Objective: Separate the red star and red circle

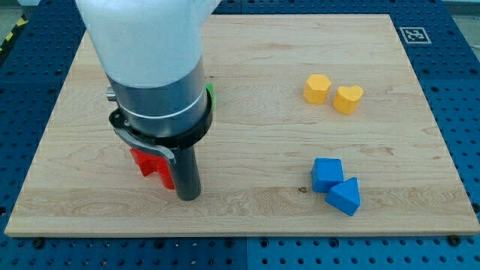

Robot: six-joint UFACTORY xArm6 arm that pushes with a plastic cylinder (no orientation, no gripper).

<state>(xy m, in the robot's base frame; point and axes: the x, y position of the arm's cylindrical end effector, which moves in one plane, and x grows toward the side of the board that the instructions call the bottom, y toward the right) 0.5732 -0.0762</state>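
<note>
A red block [152,166] shows at the view's lower left, mostly hidden behind the arm; its jagged edge suggests the red star. The red circle cannot be made out; it may be hidden by the arm. My tip [188,196] stands on the board right beside the red block, on its right side, touching or nearly touching it.
A green block [211,94] peeks out behind the arm's right edge. A yellow hexagon [317,88] and a yellow heart [348,99] sit at the upper right. A blue cube [327,174] and a blue triangle [345,196] touch at the lower right. The wooden board [300,45] rests on a blue table.
</note>
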